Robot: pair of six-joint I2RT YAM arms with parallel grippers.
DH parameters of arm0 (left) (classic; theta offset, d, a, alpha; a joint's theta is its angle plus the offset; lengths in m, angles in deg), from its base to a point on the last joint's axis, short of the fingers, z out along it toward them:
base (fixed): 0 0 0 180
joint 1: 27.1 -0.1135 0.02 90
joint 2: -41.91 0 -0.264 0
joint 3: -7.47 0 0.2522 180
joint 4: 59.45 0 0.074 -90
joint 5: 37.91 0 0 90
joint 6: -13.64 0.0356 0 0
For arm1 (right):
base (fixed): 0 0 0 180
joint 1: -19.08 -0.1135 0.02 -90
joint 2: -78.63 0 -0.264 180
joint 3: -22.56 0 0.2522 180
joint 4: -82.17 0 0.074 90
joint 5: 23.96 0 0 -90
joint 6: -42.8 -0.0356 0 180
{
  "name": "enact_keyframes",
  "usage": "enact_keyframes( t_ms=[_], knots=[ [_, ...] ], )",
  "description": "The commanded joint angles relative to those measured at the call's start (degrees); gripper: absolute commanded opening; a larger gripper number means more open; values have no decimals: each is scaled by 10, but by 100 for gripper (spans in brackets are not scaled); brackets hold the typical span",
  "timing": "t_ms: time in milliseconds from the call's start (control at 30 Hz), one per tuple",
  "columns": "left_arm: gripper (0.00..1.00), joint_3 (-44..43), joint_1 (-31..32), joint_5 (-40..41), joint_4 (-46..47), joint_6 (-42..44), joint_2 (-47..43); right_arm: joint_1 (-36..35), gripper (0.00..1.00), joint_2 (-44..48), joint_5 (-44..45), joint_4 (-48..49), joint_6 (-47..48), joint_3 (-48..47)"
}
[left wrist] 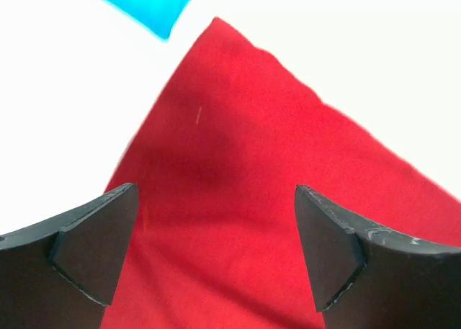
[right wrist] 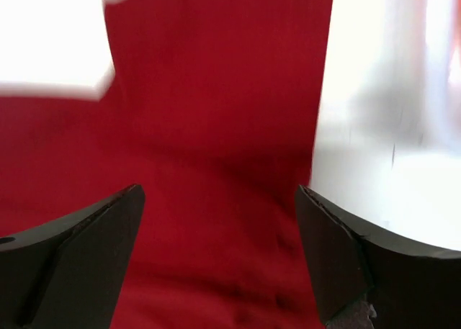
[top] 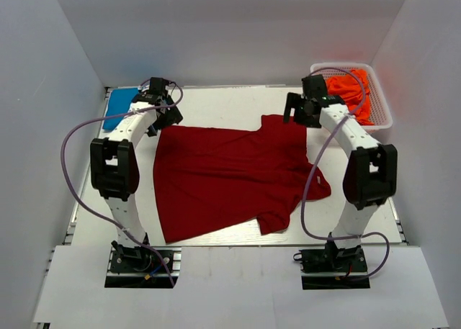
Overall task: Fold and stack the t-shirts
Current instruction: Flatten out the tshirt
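Top view: we see the dark red t-shirt (top: 230, 178) spread flat in the middle of the white table (top: 216, 98), neck tag toward the right, one sleeve at the far right and one at the near edge. The bright blue t-shirt (top: 119, 102) sits at the far left corner, partly hidden behind the left arm. The orange t-shirts (top: 351, 91) lie in a white basket (top: 382, 120) at the far right. The left gripper (top: 164, 120) hangs over the red shirt's far left corner. The right gripper (top: 297, 114) hangs over the far right sleeve. We cannot tell either one's finger state from here.

Left wrist view: the left gripper (left wrist: 216, 250) is released, its fingers (left wrist: 94, 242) spread wide with nothing between them. The red shirt's corner (left wrist: 252, 163) lies below. The blue shirt (left wrist: 144, 1) shows at the top, apart from the red one, with bare table (left wrist: 57, 91) between them.

Right wrist view: blurry. The right gripper (right wrist: 220, 257) is released too, its fingers (right wrist: 79, 257) wide apart and grasping nothing. Red cloth (right wrist: 202, 127) fills the space below, with the table (right wrist: 374, 163) to the right of the cloth's edge.
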Motion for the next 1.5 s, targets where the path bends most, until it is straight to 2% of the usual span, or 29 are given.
enact_keyframes(
  t_ms=[0,33,167,233,367,600,633,700,733,800,833,1200,1467],
  knots=[
    [99,-54,-13,32,19,-2,46,0,90,-52,71,40,-24,-74],
    [99,-61,-13,22,42,6,58,-1,90,-61,80,48,-26,-94],
    [99,-136,-13,46,26,12,140,2,90,-127,121,84,-55,-123],
    [96,-150,-13,72,25,12,160,2,90,-139,128,101,-53,-151],
    [89,-150,-13,57,57,12,173,0,90,-203,135,102,-29,-207],
    [47,-102,-13,23,74,12,179,2,90,-268,169,87,-43,-273],
    [38,-82,-13,23,79,12,179,4,90,-287,170,92,-42,-277],
    [29,-76,-13,23,79,12,179,2,90,-299,167,90,-34,-287],
    [19,-76,-13,23,72,12,179,1,90,-313,172,86,-35,-297],
    [9,-83,-13,29,72,12,179,1,90,-320,179,80,-46,-301],
    [1,-83,-13,29,72,12,179,3,90,-325,178,84,-48,-301],
    [0,-77,-13,23,77,35,156,0,90,-350,241,57,-86,-287],
    [0,-60,-13,23,88,40,138,-3,90,-337,287,61,-59,-276]
  ],
)
